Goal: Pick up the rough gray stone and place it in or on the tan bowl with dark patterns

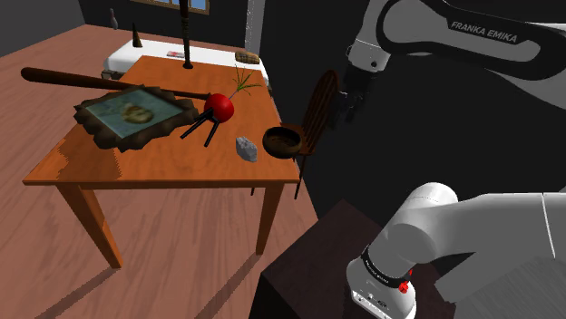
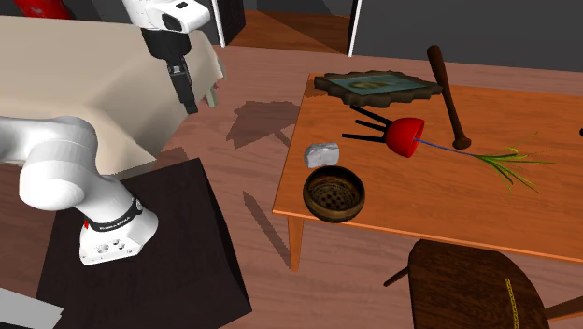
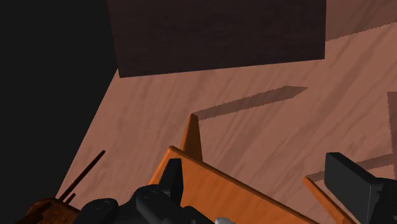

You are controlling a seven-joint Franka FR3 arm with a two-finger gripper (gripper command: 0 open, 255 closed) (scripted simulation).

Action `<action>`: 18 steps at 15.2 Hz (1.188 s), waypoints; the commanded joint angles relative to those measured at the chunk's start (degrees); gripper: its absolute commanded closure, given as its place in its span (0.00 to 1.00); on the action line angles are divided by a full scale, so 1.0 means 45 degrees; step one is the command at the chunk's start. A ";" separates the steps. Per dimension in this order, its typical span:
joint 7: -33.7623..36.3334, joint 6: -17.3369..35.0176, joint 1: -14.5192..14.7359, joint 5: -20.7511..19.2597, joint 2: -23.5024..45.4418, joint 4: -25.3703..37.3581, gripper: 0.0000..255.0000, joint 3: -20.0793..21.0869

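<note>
Your arm (image 1: 472, 217) is glossy white, built of rounded, tube-like links with dark bands at the joints. You can read the lettering (image 1: 484, 32) FRANKA EMIKA in pale capitals along the upper link. Just above the foot (image 1: 381, 299) a black ring (image 1: 379, 265) circles the column, with small red marks (image 1: 404, 287) beside it, and the white flange below shows tiny dark holes (image 2: 114, 248). Your hand (image 2: 200, 98) is all black and blocky, ending in two flat, squared fingers (image 3: 352, 184).
</note>
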 commanded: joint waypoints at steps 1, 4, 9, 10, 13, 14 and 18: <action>0.0000 0.0000 0.0000 0.0000 0.0000 0.0000 0.00 0.0000; -0.0061 0.1418 0.0068 0.0063 0.0962 -0.0310 0.00 -0.0068; -0.0205 0.3700 0.0206 0.0223 0.2870 -0.0443 0.00 -0.0187; -0.0242 0.4136 0.0237 0.0266 0.3290 -0.0411 0.00 -0.0212; -0.0369 0.5386 0.0341 0.0420 0.4609 -0.0200 0.00 -0.0288; -0.0418 0.5780 0.0377 0.0481 0.5065 -0.0092 0.00 -0.0313; -0.0652 0.7223 0.0526 0.0783 0.6948 0.0529 0.00 -0.0411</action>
